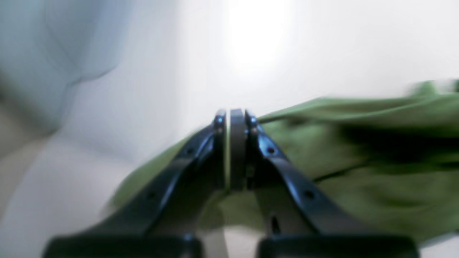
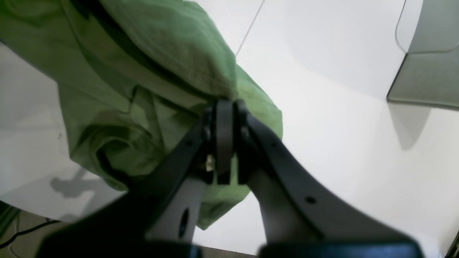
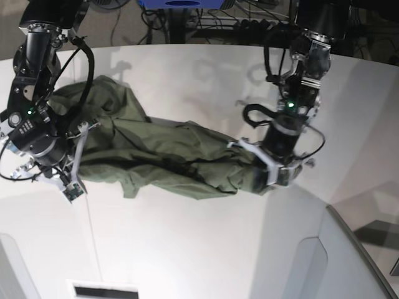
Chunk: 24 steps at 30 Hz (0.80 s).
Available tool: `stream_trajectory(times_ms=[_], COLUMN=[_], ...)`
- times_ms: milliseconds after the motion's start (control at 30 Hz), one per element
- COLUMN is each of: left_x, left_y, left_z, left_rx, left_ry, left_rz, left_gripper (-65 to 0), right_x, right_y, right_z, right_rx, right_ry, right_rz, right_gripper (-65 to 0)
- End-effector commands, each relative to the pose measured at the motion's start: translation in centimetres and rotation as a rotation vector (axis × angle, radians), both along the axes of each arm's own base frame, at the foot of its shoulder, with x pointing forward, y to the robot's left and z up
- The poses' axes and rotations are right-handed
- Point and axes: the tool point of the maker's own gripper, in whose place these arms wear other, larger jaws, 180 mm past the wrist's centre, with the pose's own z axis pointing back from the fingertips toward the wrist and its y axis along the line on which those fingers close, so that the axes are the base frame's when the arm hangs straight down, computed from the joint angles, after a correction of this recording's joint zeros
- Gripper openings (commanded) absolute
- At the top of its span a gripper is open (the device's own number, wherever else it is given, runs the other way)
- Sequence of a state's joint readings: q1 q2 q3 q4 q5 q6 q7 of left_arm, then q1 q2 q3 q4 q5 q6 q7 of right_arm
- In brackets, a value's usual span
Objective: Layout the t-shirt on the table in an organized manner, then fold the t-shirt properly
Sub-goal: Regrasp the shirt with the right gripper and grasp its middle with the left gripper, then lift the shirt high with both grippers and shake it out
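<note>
The olive-green t-shirt (image 3: 168,156) hangs bunched and stretched between my two grippers, over the white table (image 3: 187,249). My right gripper (image 3: 78,156) is at its left end. In the right wrist view this gripper (image 2: 225,104) is shut on a fold of the t-shirt (image 2: 161,46), which drapes down to the left. My left gripper (image 3: 265,177) is at the shirt's right end. In the blurred left wrist view it (image 1: 236,116) is shut, with the t-shirt (image 1: 358,172) spreading out from under it to the right; the gripped edge itself is hidden.
A thin dark seam (image 2: 251,25) crosses the table (image 2: 340,107). A grey angled panel (image 2: 426,71) stands at the table's side, and a raised panel (image 3: 349,249) fills the base view's lower right. Cables and equipment (image 3: 187,18) lie beyond the curved far edge.
</note>
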<state>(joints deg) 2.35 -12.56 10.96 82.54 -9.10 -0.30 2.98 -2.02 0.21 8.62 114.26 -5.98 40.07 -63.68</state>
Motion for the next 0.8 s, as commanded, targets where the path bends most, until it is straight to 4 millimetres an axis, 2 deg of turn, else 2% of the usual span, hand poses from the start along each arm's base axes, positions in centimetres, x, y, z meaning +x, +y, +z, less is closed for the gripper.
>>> stream_trajectory(times_ms=[0,100,233,333,433,500,567,767], left_x=[1.5,3.1,4.2,4.8,5.1,5.1,5.1,4.6], left_y=[-0.7,-3.2,-6.8,-8.9,-10.9,-11.4,-11.8,-12.6], left_z=[2.3,1.5,-1.2,-1.9,-1.9,-2.1,-2.0,-1.0], left_rx=[0.002,0.025,0.072,0.084,0.089,0.103,0.108,0.064], left_ry=[-0.076,-0.059,0.006,0.027,0.031,0.061,0.087,0.136], left_rz=[-0.021,-0.094,-0.193,-0.239,-0.276,-0.284,-0.285,-0.282], left_gripper=[-65.0,-65.0,-65.0,-64.7,-50.0,-45.1,-43.3,-42.9], right_x=[0.6,0.6,0.5,0.5,0.5,0.5,0.5,0.5], right_y=[0.0,-0.1,-0.1,0.0,0.0,0.0,0.0,0.0], right_z=[1.0,1.0,0.9,0.9,0.9,0.9,0.9,0.8], right_rx=[-0.002,-0.003,-0.004,-0.004,-0.004,-0.004,-0.004,-0.003], right_ry=[-0.04,-0.037,-0.033,-0.034,-0.034,-0.034,-0.034,-0.032], right_rz=[0.006,0.004,0.003,0.006,0.008,0.008,0.006,0.006], right_gripper=[-65.0,-64.8,-64.8,-64.8,-64.8,-64.8,-64.8,-64.8])
